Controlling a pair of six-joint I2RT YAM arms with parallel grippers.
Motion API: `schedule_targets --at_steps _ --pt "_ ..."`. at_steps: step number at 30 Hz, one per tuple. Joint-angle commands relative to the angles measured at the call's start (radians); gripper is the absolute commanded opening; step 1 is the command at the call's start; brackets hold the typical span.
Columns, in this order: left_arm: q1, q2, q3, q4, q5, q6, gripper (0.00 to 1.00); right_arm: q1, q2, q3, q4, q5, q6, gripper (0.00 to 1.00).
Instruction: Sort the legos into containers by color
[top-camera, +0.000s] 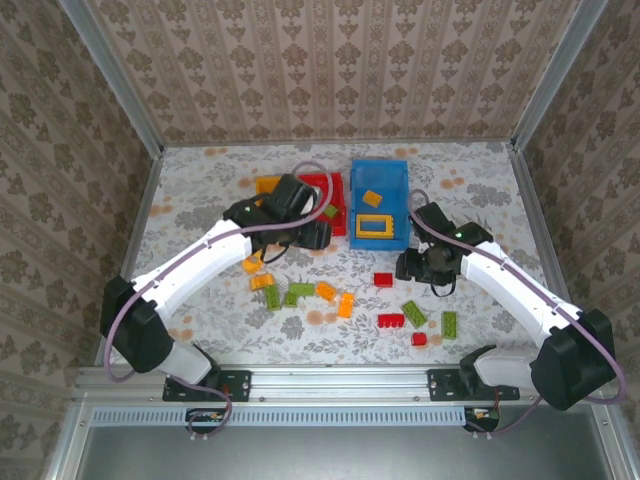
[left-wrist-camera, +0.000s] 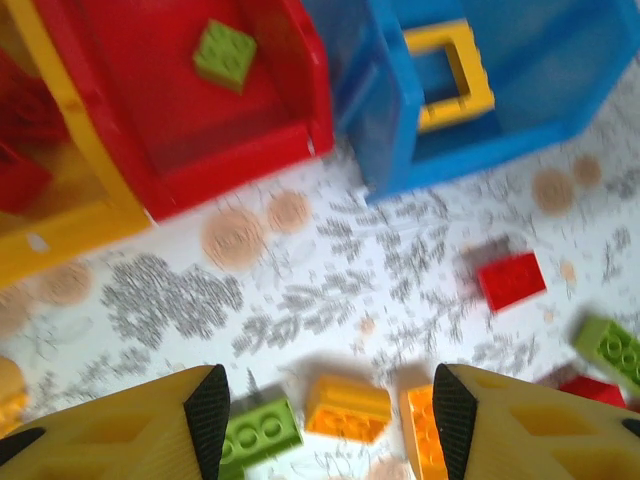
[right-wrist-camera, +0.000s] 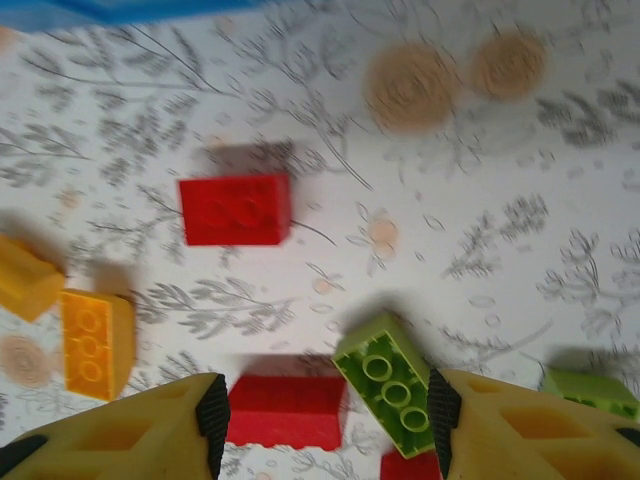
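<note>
Three containers stand side by side toward the far middle of the table (top-camera: 200, 200). The yellow bin (left-wrist-camera: 62, 232), leftmost, holds red bricks (left-wrist-camera: 15, 175). The red bin (left-wrist-camera: 232, 168) holds one green square brick (left-wrist-camera: 224, 52). The blue bin (top-camera: 380, 172), just beside the red bin, holds a yellow frame (top-camera: 376, 225) with its long axis across the bin, and a tilted orange brick (top-camera: 372, 198) behind it.

Loose legos lie scattered on the table in front of the bins. In the right wrist view:
- A red brick (right-wrist-camera: 235, 210) lies with its long axis across the frame.
- A green three-stud brick (right-wrist-camera: 393, 385) runs diagonally, upper left to lower right, just beside a second red brick (right-wrist-camera: 285, 410).
- An orange three-stud brick (right-wrist-camera: 97, 343) points up the frame.

The left gripper (left-wrist-camera: 325, 420) hangs in front of the red bin, jaws released and empty. The right gripper (right-wrist-camera: 325, 425) hangs behind the second red brick, jaws released and empty. In the top view the left arm (top-camera: 200, 260) covers most of the yellow bin
</note>
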Motion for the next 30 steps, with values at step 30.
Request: schedule_targets --at_steps 30 --pt "0.117 -0.464 -0.240 -0.216 -0.276 -0.250 0.60 0.479 0.635 0.393 0.168 -0.041 -0.454 0.73"
